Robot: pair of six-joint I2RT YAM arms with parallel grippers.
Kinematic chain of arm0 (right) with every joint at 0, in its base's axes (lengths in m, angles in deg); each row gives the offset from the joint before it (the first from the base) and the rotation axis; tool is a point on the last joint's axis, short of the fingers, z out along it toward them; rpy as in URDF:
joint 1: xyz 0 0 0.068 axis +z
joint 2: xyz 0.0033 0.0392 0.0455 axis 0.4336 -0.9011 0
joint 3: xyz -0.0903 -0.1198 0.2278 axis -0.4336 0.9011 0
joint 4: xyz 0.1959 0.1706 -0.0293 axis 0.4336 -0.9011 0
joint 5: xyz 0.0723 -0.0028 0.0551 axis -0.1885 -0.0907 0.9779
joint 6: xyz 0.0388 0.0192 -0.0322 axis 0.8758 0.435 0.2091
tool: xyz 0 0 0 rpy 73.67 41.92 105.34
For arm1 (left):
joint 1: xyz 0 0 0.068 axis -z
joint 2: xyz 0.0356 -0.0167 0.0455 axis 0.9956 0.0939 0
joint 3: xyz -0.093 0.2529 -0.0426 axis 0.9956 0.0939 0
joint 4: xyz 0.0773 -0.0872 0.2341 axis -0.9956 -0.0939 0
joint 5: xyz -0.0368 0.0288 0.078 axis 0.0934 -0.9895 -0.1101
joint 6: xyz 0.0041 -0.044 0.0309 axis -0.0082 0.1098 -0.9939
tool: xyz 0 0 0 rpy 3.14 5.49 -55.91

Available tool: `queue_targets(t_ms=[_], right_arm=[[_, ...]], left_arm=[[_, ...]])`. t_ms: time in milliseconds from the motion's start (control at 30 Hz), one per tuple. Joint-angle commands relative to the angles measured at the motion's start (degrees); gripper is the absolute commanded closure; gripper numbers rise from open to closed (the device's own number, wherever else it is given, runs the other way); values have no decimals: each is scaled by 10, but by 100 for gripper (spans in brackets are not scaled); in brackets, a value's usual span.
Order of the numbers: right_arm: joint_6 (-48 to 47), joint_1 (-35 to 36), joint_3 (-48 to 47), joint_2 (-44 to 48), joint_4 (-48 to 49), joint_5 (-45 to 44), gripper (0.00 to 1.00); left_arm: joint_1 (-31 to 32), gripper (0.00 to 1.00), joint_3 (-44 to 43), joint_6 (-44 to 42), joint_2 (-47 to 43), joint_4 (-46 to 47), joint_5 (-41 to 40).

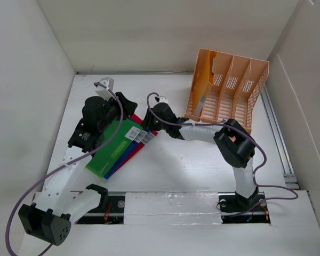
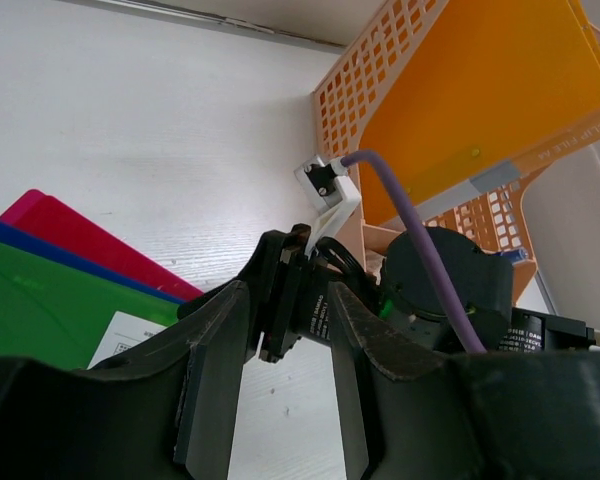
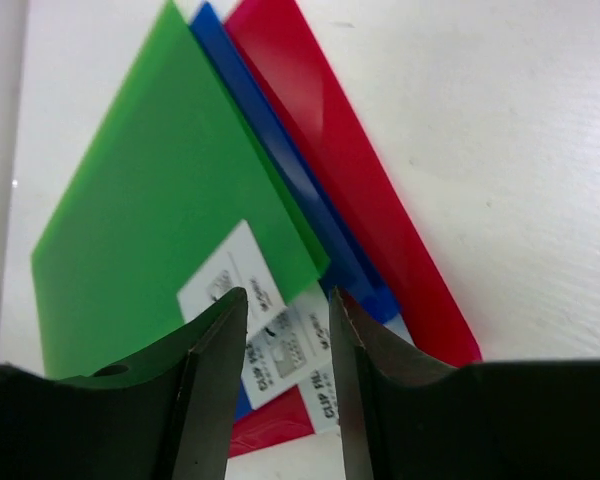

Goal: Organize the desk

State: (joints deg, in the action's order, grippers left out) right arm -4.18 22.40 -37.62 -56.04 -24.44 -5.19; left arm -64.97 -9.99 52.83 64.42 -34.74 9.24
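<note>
The desk point(image 1: 181, 160) is a white tabletop. Three clip files lie fanned on its left half: green point(image 1: 113, 148) on top, blue point(image 3: 280, 170) under it, red point(image 3: 350, 170) at the bottom, each with a white label point(image 3: 225, 283). My right gripper point(image 1: 148, 124) is open and empty, and in the right wrist view point(image 3: 286, 300) it hangs just above the labels. My left gripper point(image 1: 126, 105) is open and empty at the files' far corner, and in the left wrist view point(image 2: 286, 325) it faces the right gripper.
A peach slotted file rack point(image 1: 232, 90) stands at the back right, with an orange file point(image 1: 202, 88) upright in its leftmost slot. White wall panels close the desk on the left, back and right. Purple cables loop over both arms.
</note>
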Motion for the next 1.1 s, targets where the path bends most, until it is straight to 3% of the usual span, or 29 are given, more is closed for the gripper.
queue_targets(t_ms=[0, 367, 400, 600, 733, 867, 1067], right_arm=[[5, 8, -31, -9, 28, -11, 57], [14, 13, -76, -67, 7, 5, 53], [21, 13, -75, -73, 6, 7, 59], [33, 13, -74, -82, 16, 20, 70], [37, 13, -72, -75, 12, 14, 100], [37, 13, -14, -24, 33, 0, 100], [29, 13, 84, 129, 55, -16, 100]], left_arm=[[-2, 66, -3, -7, -10, 23, 0], [-2, 66, -3, -8, -17, 21, 9], [-2, 66, -2, -9, -18, 23, 8], [-2, 66, -2, -9, -18, 23, 14], [-2, 66, -5, -8, -15, 17, 5], [-2, 66, -1, -9, -19, 24, 8], [-2, 66, -3, -9, -18, 24, 10]])
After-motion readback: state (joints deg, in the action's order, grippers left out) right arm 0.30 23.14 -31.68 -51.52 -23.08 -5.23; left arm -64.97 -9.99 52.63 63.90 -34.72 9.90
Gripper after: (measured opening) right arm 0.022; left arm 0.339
